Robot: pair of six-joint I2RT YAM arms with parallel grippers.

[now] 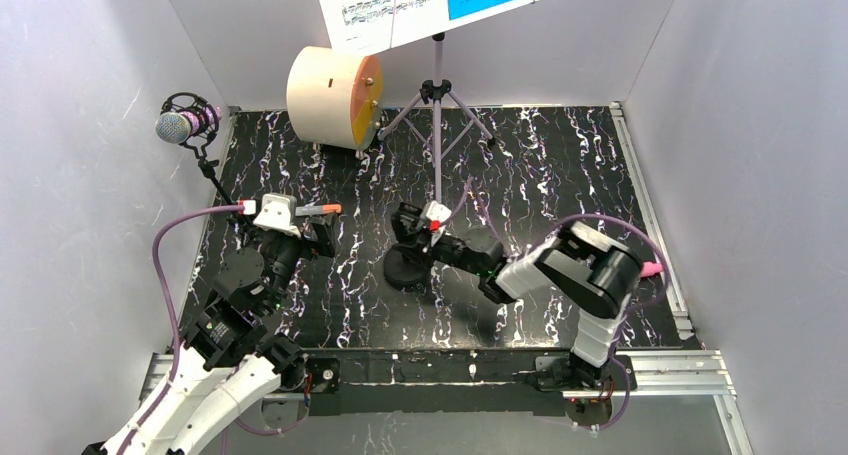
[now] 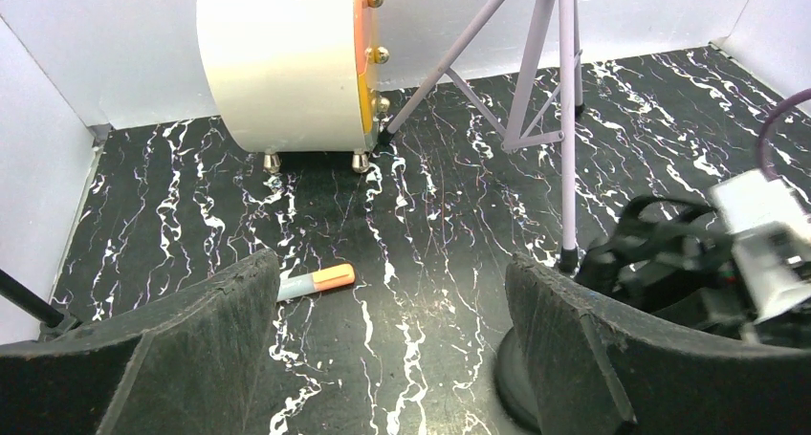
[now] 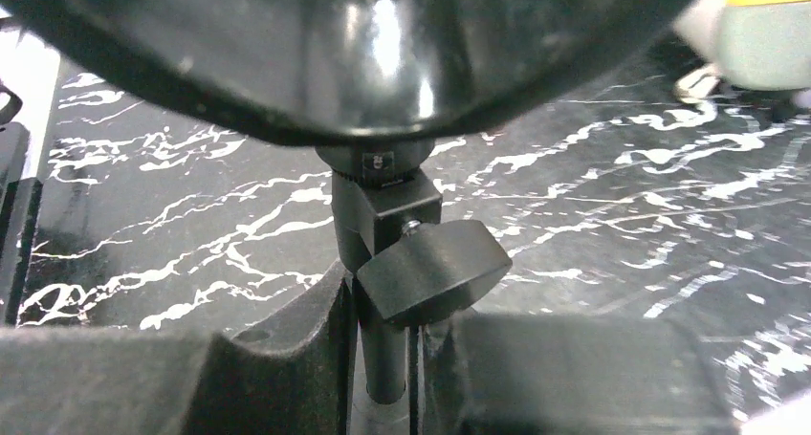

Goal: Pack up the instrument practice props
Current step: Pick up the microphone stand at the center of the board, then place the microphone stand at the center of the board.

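Right wrist view: the right gripper (image 3: pixel 383 358) is pinched narrow on the post of the black mic stand (image 3: pixel 383 215) (just under its knob), in front of the cream drum (image 1: pixel 325 95). The left gripper (image 2: pixel 392 339) gapes wide, empty. Lifted askew, the stand could clip the lilac music rack (image 1: pixel 437 145) beside the drum, toppling it.

A robot lab test booth: plain white walls (image 1: pixel 90 95) around a black marbled tabletop (image 1: pixel 560 175) with aluminium rails (image 1: pixel 660 363).

Bright even light, glare on mic stand (image 3: pixel 383 172), foreground perhaps defocused
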